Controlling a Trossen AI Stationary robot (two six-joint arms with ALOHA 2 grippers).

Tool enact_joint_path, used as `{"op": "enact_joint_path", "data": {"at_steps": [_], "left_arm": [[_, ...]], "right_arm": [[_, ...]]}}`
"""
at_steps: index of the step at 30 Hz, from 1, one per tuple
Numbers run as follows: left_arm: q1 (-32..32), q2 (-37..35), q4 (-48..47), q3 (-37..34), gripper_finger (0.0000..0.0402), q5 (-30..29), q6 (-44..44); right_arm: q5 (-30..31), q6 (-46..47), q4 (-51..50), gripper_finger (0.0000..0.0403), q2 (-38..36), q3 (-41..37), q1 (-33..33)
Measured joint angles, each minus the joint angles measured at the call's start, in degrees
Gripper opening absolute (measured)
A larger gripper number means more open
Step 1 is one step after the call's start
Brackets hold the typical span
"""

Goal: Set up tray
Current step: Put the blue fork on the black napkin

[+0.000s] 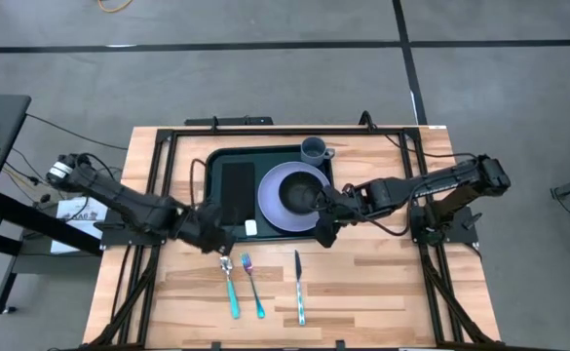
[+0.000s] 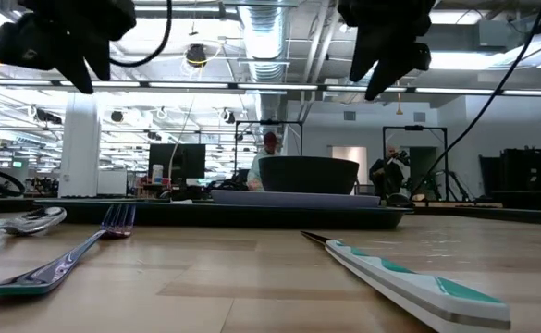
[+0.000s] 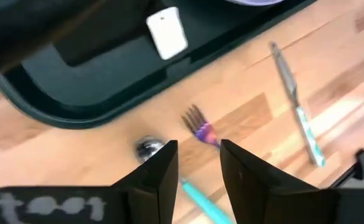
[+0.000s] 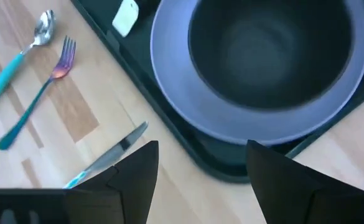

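Note:
The dark green tray (image 1: pixel 199 174) lies at the table's far middle. On it are a black napkin (image 1: pixel 238 187), a purple plate (image 1: pixel 277 207) with a dark bowl (image 1: pixel 302 195), a grey mug (image 1: pixel 314 149) and a small white piece (image 1: pixel 251 227). A teal-handled spoon (image 1: pixel 230 285), fork (image 1: pixel 254 286) and knife (image 1: pixel 299 289) lie flat on the wood in front of the tray. My left gripper (image 3: pixel 199 165) is open and hovers above the spoon's bowl (image 3: pixel 149 147) and the fork's head (image 3: pixel 197 121). My right gripper (image 4: pixel 200 168) is open, held over the tray's near right corner (image 4: pixel 222 163).
Black frame rails (image 1: pixel 158 195) run along the table's left and right sides, and cables trail by both arm bases. Bare wood (image 1: pixel 382 283) lies right of the knife. In the low view both grippers (image 2: pixel 76 55) (image 2: pixel 386 55) hang high above the tabletop. People stand in the room beyond.

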Motion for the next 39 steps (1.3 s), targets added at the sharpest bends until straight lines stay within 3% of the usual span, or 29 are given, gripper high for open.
{"op": "enact_joint_path", "data": {"at_steps": [3, 6, 15, 19, 29, 39], "left_arm": [[-3.63, 0.38, 0.34, -0.02, 0.0105, -2.2, -3.65], [-5.13, 1.38, 1.83, -0.04, 0.0105, -2.08, -4.27], [-6.09, 2.66, 8.66, -0.04, 0.0105, -1.7, -3.47], [-6.36, 5.25, 14.18, -0.04, 0.0105, -1.14, -3.69], [-6.94, 19.92, 28.52, 1.44, 0.0105, -1.71, -21.31], [-5.74, 34.66, 4.05, 18.04, 0.0105, 9.17, -24.92]], "right_arm": [[4.76, -6.9, 2.13, 0.023, -0.95, 0.0, 2.42], [4.99, -13.1, 7.91, 0.023, -3.05, -2.56, 4.8], [-6.94, -9.4, 36.22, 0.023, -19.01, -26.01, 6.66], [-7.5, -9.67, 33.35, 0.023, -24.7, -30.66, 7.65], [-6.47, -13.05, 19.87, 0.023, -31.97, -34.34, 7.74], [-5.68, -19.97, 14.68, 0.023, -32.77, -34.34, 7.72]]}}
